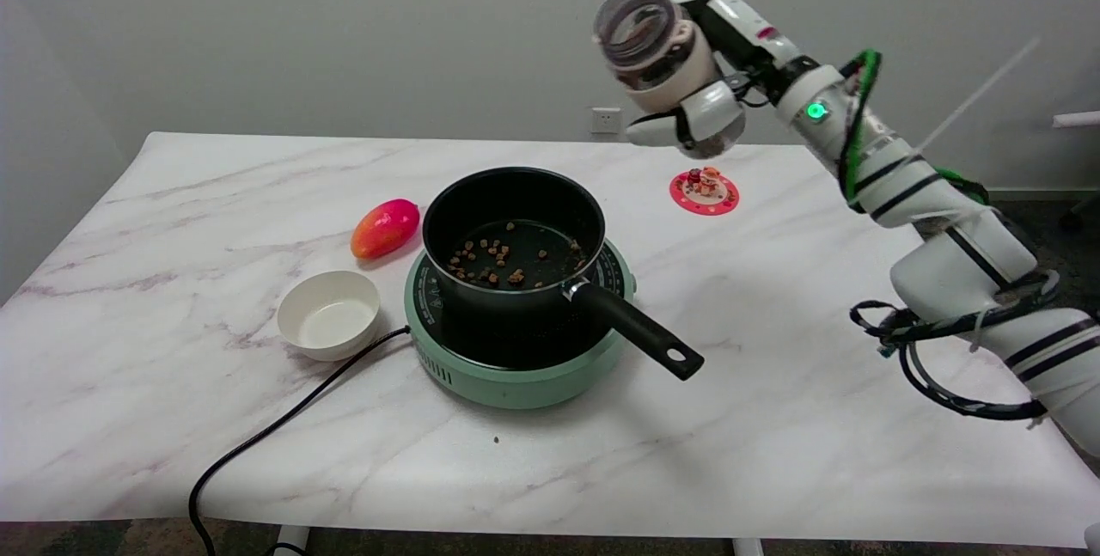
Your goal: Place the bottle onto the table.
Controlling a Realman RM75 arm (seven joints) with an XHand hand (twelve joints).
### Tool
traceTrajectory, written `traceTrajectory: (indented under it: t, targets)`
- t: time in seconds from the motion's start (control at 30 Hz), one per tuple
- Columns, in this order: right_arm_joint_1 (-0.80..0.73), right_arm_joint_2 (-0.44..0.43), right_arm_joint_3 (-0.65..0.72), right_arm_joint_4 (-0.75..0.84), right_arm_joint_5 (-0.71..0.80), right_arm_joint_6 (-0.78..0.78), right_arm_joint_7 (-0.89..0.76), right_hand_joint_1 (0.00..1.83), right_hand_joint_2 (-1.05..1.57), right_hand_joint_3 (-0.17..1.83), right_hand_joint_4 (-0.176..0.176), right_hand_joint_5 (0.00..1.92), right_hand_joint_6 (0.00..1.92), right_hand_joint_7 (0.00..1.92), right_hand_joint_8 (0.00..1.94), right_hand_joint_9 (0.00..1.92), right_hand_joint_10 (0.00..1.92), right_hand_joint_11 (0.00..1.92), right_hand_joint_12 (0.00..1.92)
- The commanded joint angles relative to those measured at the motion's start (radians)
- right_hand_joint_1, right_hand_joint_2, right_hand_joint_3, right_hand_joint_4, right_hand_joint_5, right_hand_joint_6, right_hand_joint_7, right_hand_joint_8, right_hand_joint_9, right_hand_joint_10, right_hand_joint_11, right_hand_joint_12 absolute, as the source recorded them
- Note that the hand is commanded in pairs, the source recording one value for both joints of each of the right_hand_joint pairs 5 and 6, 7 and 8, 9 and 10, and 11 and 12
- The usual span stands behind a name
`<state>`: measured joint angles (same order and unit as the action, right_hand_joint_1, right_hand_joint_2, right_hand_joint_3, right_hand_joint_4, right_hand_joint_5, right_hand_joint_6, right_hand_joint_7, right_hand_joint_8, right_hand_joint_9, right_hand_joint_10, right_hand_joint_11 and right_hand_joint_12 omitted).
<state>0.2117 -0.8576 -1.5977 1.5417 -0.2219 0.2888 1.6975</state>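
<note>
My right hand [696,92] holds a clear plastic bottle [640,32] high in the air, above and right of the black pot [514,234]. The bottle's open mouth tilts up and toward the camera. A beige band wraps its lower part, where the fingers close around it. The marble table [773,350] lies well below the bottle. Several brown pieces lie on the pot's bottom.
The pot sits on a green electric hob [516,367], its handle [636,330] pointing to the lower right. A white bowl [328,314] and a red-orange mango [385,228] lie left of it. A black cable [275,431] runs off the front edge. A pink coaster with small figures [705,191] sits behind.
</note>
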Motion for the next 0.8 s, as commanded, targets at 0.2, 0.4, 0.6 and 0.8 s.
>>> traceTrajectory:
  t: [0.2,0.4,0.6,0.8]
  targets:
    - [-0.233,-0.041,0.218,-0.649,0.685,0.598,-0.007,1.46,1.22,0.38,0.000,1.92,1.92,1.92,1.92,1.35,1.35,1.22,1.22]
    - [-0.233,-0.041,0.163,-0.759,0.770,0.664,-0.017,1.45,1.24,0.36,0.000,1.92,1.92,1.92,1.92,1.36,1.36,1.23,1.23]
    - [-0.225,-0.042,0.138,-0.800,0.770,0.655,-0.066,1.44,1.26,0.34,0.000,1.92,1.92,1.92,1.92,1.37,1.37,1.23,1.23]
    - [-0.090,-0.069,0.030,-0.903,0.782,0.616,-0.210,1.42,1.31,0.33,0.000,1.92,1.92,1.92,1.92,1.38,1.38,1.23,1.23]
